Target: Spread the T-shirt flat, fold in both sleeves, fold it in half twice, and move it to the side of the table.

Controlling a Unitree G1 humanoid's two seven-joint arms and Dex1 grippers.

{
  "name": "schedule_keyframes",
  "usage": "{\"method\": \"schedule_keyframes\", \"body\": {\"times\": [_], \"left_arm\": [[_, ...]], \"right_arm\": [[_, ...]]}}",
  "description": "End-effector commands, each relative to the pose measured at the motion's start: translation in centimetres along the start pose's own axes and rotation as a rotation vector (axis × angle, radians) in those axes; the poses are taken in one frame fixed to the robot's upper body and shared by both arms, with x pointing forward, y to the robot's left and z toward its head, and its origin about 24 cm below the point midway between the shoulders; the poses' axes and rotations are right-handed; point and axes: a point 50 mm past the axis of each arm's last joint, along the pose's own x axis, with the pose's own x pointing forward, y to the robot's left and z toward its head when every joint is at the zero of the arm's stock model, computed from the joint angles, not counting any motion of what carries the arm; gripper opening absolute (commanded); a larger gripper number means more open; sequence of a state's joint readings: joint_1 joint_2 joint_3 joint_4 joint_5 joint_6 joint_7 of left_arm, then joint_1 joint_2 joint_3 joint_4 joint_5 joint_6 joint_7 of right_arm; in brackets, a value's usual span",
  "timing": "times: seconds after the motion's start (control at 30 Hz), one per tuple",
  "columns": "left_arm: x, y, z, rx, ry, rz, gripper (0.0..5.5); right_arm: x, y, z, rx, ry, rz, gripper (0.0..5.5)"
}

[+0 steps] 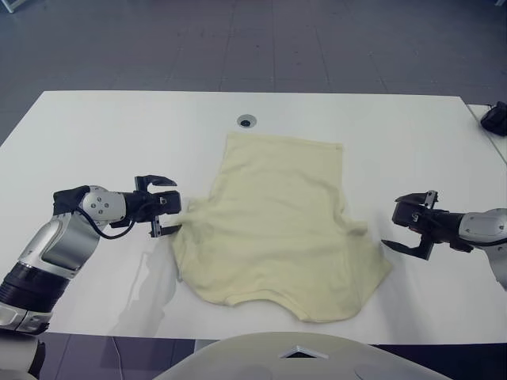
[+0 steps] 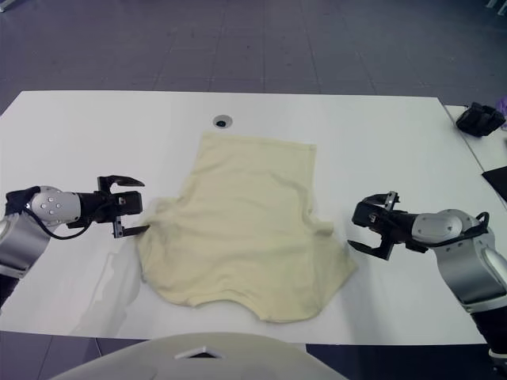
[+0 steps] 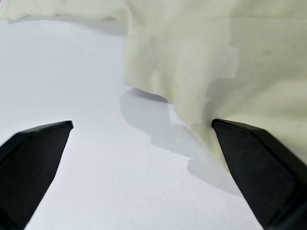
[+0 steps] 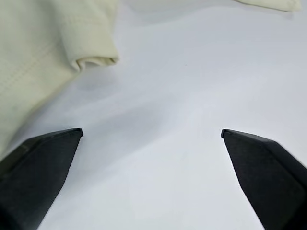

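- Closest to us is the near edge of the shirt (image 1: 277, 229), a rounded, rumpled border with a shallow dip in it. It lies close to the near rim of the table (image 1: 95, 134).
- We've got the pale yellow shirt sitting roughly mid-table, opened out but pretty wrinkly. Its straight far edge stops just short of a small round hole (image 1: 246, 121) in the tabletop.
- Over on the shirt's left side the left gripper (image 1: 178, 206) hangs low over the table with its 2 fingers spread wide, nothing pinched.
- Its nearer fingertip is right up against the bunched left sleeve (image 1: 192, 210), which is pulled out toward it in a little ridge.
- From the left wrist we see a stitched hem (image 3: 163, 81) drooping down to 1 finger (image 3: 259, 163) and meeting its edge. We can't tell if the cloth rests on that finger or just sits behind it.
- On the right side the right gripper (image 1: 392, 222) is wide open too, and empty. It sits over bare table near the shirt's right edge.
- Facing it is the right sleeve (image 4: 93, 60), rolled into a small tube end, with a strip of white table between the 2.
- Way off to the far right there's a black thing (image 2: 479, 119) on a separate surface. We can't make out what it is.
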State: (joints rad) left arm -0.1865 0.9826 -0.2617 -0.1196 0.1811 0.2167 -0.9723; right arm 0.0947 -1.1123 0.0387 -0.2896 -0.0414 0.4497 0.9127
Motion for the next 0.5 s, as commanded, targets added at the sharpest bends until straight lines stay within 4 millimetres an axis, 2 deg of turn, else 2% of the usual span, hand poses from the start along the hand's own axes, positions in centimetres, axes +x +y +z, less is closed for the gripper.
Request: {"method": "schedule_keyframes", "body": {"times": [0.03, 0.13, 0.27, 0.33, 0.4, 0.5], "left_arm": [[0.3, -1.0, -0.3, -0.084, -0.022, -0.059, 5.4], [-1.4, 0.4, -0.1, -0.188, -0.078, 0.014, 5.4], [-4.1, 1.7, -1.0, -0.481, -0.182, 0.112, 5.4], [-4.4, 1.2, -1.5, -0.672, -0.224, 0.079, 5.4], [-4.2, -0.3, -2.0, -0.849, -0.231, 0.001, 5.4], [-3.8, -2.2, -1.8, -1.046, -0.276, -0.13, 5.4]], "right_arm": [[-1.2, -0.8, 1.0, 0.023, -0.051, -0.01, 5.39], [-1.8, -1.6, 1.4, 0.048, -0.081, -0.066, 5.39], [-1.7, -1.3, 1.6, 0.132, -0.135, -0.151, 5.39], [-1.7, -0.5, 1.9, 0.21, -0.182, -0.193, 5.39], [-1.5, -0.2, 2.4, 0.289, -0.233, -0.234, 5.39], [-1.3, 0.4, 2.9, 0.381, -0.279, -0.281, 5.39]]}}
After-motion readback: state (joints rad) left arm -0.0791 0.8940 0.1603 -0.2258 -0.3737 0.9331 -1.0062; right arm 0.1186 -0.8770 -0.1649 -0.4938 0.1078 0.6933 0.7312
